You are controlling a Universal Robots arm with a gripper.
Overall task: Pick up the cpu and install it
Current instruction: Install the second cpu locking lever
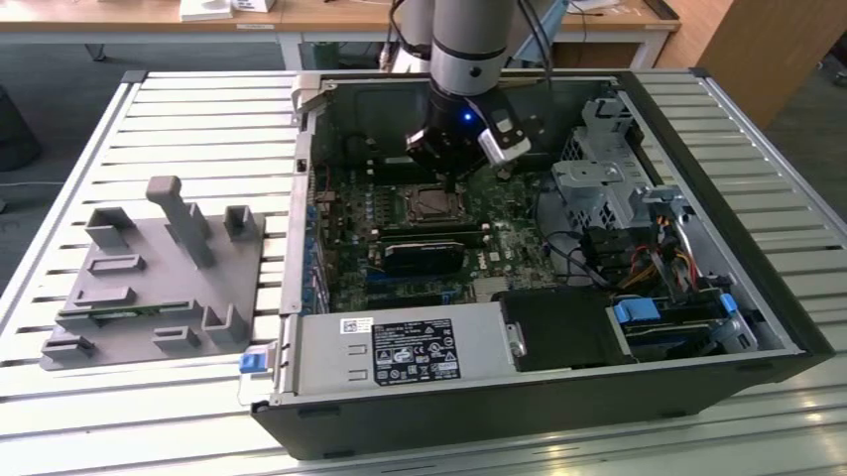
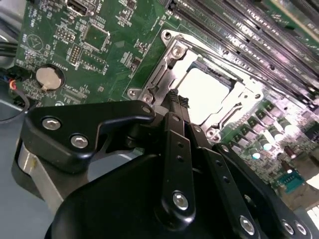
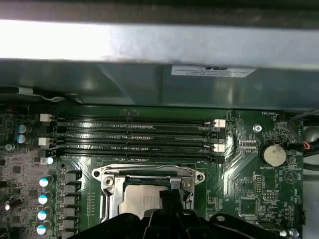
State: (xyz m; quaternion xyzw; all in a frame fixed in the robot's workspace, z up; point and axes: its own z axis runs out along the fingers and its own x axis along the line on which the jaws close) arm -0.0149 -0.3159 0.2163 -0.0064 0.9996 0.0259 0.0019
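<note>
Silvery single cpu [image 2: 203, 93] in socket, one gripper [image 2: 175, 97] above

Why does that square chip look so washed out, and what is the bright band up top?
In the second wrist view the cpu glares nearly white under light, and the claw in front is dark and soft. In the first wrist view the case wall reflects a blown-out band. The exterior view is evenly lit.

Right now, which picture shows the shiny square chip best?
The second wrist view: the cpu lies bright and almost whole in its socket, just past the gripper. The first wrist view hides part behind the gripper. The exterior view shows it tiny.
</note>
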